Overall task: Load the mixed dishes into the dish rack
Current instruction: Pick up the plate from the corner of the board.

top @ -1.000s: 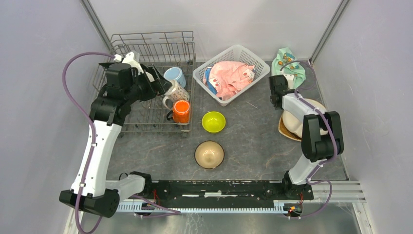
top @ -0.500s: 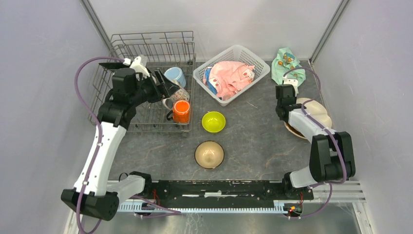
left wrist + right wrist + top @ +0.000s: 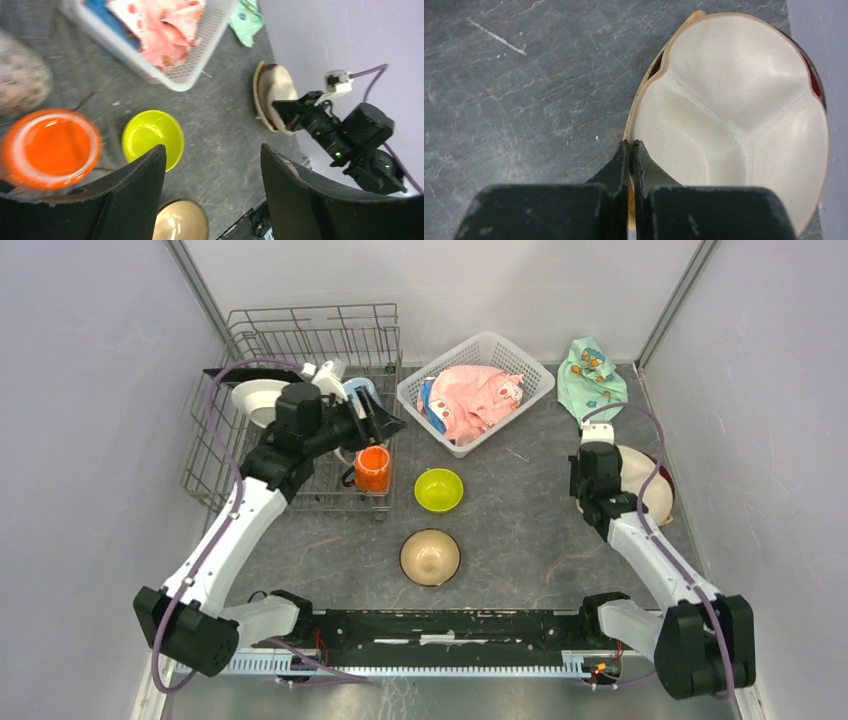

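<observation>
Left arm has swung right over the last second: its claw has left the rack's middle and now hangs over the rack's right edge, above the mugs. Right arm has drawn back toward the near edge, and its claw has come from beside the mint cloth down to the plates.

Near: tan bowl upright on table, between the two arms. Just beyond it, lime bowl, upright, apart from the tan one, beside the rack's near right corner.

Right side: right claw clenched, fingers pinching the left rim of cream plate. Plate spreads right and away from the claw, three wells facing up. Sliver of red-rimmed plate shows under its right edge.

Left side: orange mug upside down in rack, near right corner. Left claw above it, jaws wide, nothing between them. Patterned mug a blur at the wrist view's left edge. Light-blue mug partly hidden behind the claw. White plate in the rack's far left part, well left of the claw.

Far: basket holding pink cloth; mint cloth in the far right corner.
</observation>
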Controlling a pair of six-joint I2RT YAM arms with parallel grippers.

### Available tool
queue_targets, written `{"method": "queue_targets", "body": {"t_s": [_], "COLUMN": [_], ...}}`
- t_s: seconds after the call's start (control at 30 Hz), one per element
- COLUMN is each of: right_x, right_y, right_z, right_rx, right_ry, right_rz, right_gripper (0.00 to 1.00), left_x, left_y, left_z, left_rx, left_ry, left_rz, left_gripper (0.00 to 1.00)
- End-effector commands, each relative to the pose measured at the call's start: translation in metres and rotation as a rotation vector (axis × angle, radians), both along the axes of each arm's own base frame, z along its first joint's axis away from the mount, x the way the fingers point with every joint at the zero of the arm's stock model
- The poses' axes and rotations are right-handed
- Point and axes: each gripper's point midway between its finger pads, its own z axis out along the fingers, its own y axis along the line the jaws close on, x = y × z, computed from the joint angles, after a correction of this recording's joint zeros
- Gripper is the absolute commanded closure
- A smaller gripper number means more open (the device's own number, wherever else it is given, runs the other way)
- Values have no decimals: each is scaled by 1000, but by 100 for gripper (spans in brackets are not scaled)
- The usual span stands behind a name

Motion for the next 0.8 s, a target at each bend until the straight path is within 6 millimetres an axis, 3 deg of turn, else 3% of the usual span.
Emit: {"method": "queue_targets", "body": {"t_s": [0.0,0.37,0.63,0.77], "right_x": [8,-16,-27,-31], "right_y": [6,12,22,23], "right_z": [30,49,57,58], "right_rx": [3,-66,-45,-36], "right_ry": [-164,-354,-438,-464], "right_rz": [56,209,268,276], "right_gripper": [100,100,100,100], "left_x": [12,22,22,20], "left_y": [-53,-184,-297,-338], "left_z": [29,-6,-53,-73], "left_rx": [-99,-184,-222,-250], "left_ry": [-88,-61,47,95], "left_rz": [-59,-86,-214,-263], "left_gripper": [26,29,34,35]}}
